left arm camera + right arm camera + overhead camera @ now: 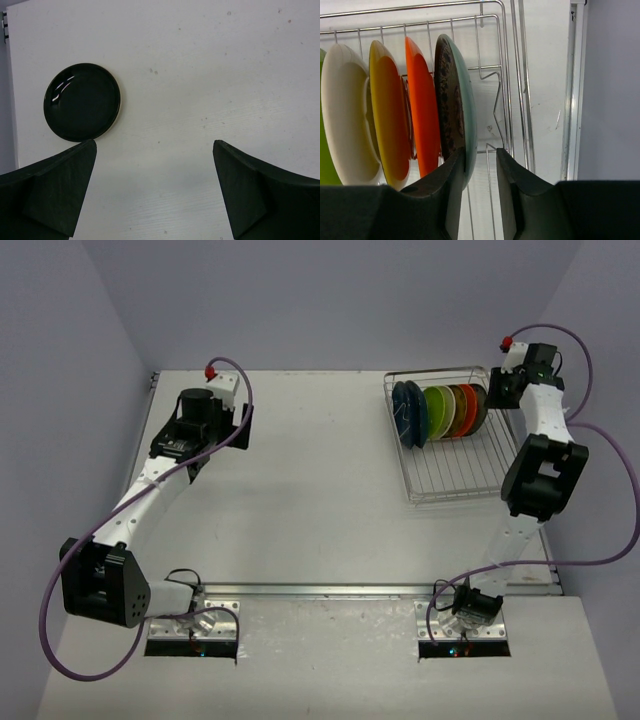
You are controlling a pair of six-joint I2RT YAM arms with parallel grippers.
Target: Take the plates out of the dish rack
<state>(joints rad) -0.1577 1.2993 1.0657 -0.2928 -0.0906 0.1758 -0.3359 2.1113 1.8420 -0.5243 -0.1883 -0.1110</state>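
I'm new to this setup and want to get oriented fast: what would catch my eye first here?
A bright row of plates stands on edge in the dish rack at the far right corner of the table, with the right gripper poised at the dark end plate, jaws narrowly apart. On the far left, a lone black plate lies flat, the wide-open left gripper hovering near it.

Arms (140,500): white links, blk joints, purple cables (42,625), red caps (210,370)

plates (445,410) stand in the dish rack (455,478) at right, lone plate (82,101) at left.
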